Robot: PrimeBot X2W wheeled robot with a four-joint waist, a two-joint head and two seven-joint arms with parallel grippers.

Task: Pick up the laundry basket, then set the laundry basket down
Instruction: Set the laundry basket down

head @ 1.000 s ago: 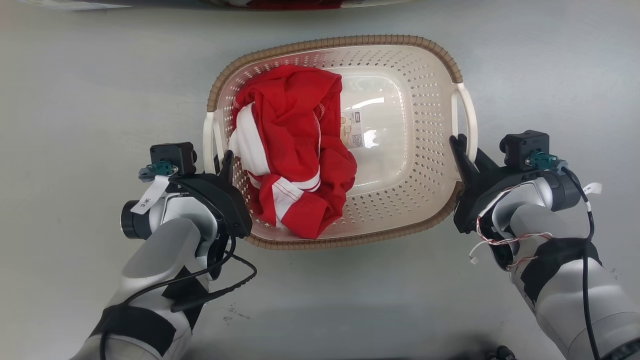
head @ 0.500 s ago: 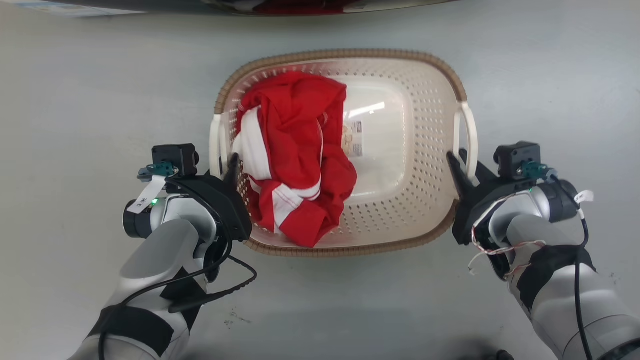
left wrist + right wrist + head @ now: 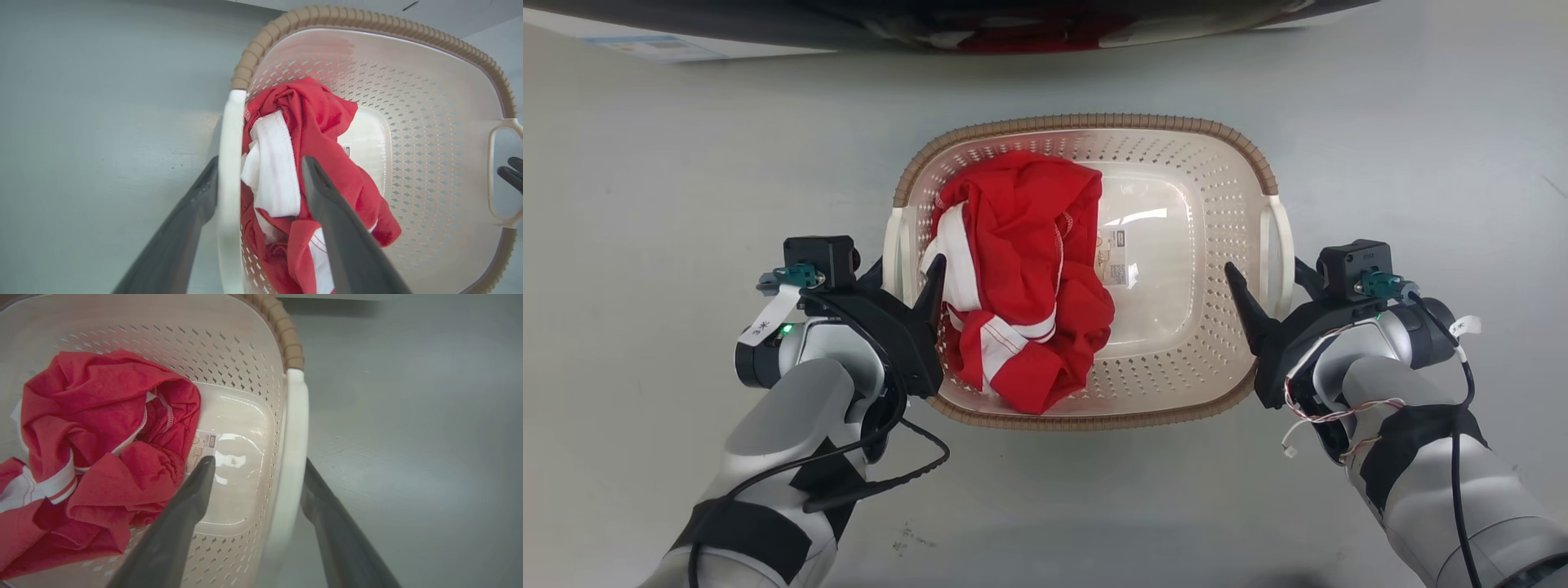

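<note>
Where it is: the laundry basket [image 3: 1086, 420] looks to be sitting on the grey floor [image 3: 686, 163], square between the two arms.
Left side: the left gripper [image 3: 908, 265] is spread wide with nothing in it. It straddles the left handle [image 3: 229, 163], outer finger right up against it, inner finger over the red garment [image 3: 1021, 278].
Right side: the right gripper [image 3: 1263, 265] is also wide and empty, one finger on each side of the right handle [image 3: 292, 457].
Step, I reckon: the release just after the set-down.
How I'd do it: keep both open, draw them up and away from the handles, and leave the basket on the floor. The load sits left.
Count: one basket, two handles, two grippers, one red-and-white bundle (can't tell if it's one piece), one sticker [image 3: 1117, 261] on the bottom.
</note>
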